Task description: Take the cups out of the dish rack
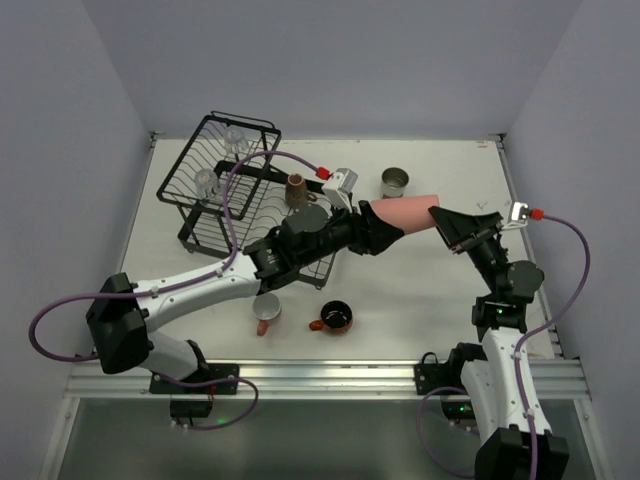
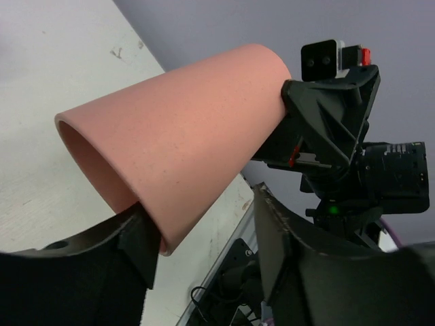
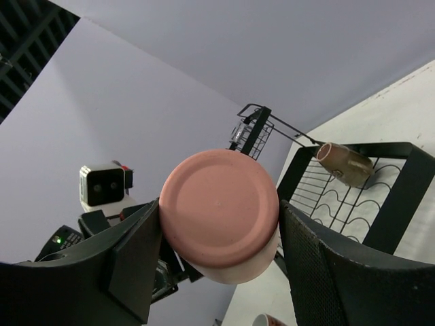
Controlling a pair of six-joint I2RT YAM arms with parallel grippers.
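Note:
The tall salmon-pink tumbler [image 1: 405, 212] hangs on its side in the air between both arms. My right gripper [image 1: 445, 222] is shut on its base; in the right wrist view both fingers press the base [image 3: 221, 217]. My left gripper [image 1: 378, 228] is open at the tumbler's mouth [image 2: 183, 136]: one finger [image 2: 139, 238] touches the rim, the other stands apart. The black dish rack [image 1: 215, 170] at the far left holds a small brown cup [image 1: 298, 188] and two clear glasses [image 1: 236, 140], [image 1: 205, 182].
On the table stand a silver metal can [image 1: 394, 181] behind the tumbler, a pink mug [image 1: 266, 312] and an orange-red mug [image 1: 335, 317] near the front. The rack [image 3: 401, 190] and brown cup [image 3: 343, 163] show in the right wrist view.

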